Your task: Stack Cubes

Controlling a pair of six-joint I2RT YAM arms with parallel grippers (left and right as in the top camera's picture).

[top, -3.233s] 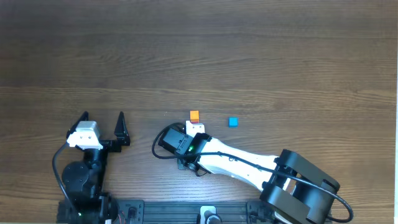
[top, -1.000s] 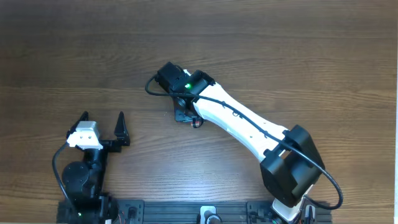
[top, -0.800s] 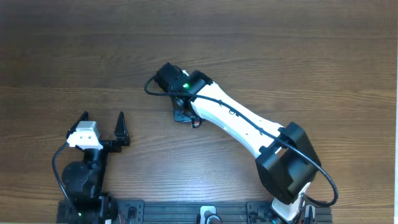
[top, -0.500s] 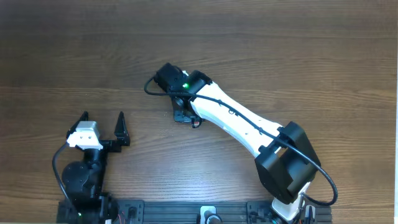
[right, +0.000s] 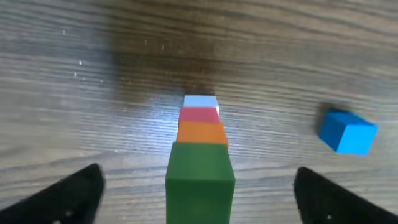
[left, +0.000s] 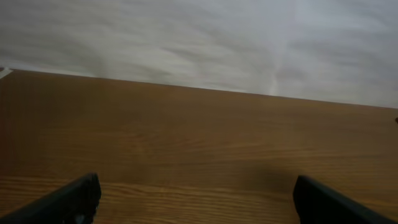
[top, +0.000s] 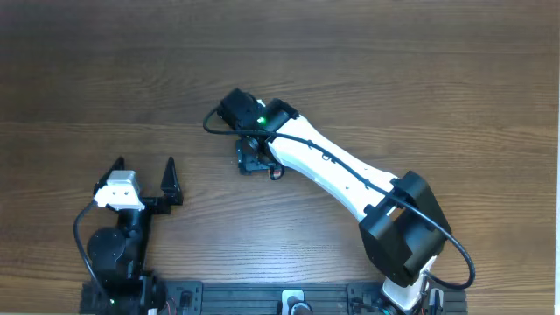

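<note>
Green-topped cube stack (right: 200,134) upright, long axis vertical, below wide-open right tool (right: 199,198); blue cube (right: 347,132) nearby.

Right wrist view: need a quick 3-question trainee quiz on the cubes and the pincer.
1. True or false: the blue cube stands apart from the stack.
2. Which cube tops the stack? A) blue cube B) green cube C) yellow cube
3. Fill in: the right pincer is ___ (open or shut).

Key: 1 true; 2 B; 3 open, with a finger on each side of the stack and neither touching it.
</note>
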